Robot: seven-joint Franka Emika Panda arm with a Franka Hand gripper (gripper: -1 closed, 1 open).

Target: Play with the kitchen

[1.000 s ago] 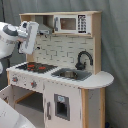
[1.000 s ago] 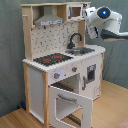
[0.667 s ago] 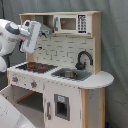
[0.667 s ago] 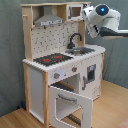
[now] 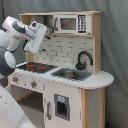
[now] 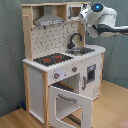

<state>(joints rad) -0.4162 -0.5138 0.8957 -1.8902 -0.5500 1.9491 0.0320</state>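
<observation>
Both exterior views are showing the toy kitchen standing upright on a wooden floor in front of a grey curtain. Its oven door is hanging open (swung outward sideways) in the second exterior view, below the stovetop with its red rings. The faucet is arching over the sink. The robot arm is hovering above the counter, its gripper near the upper shelf; whether the fingers are apart or together, I cannot tell.
</observation>
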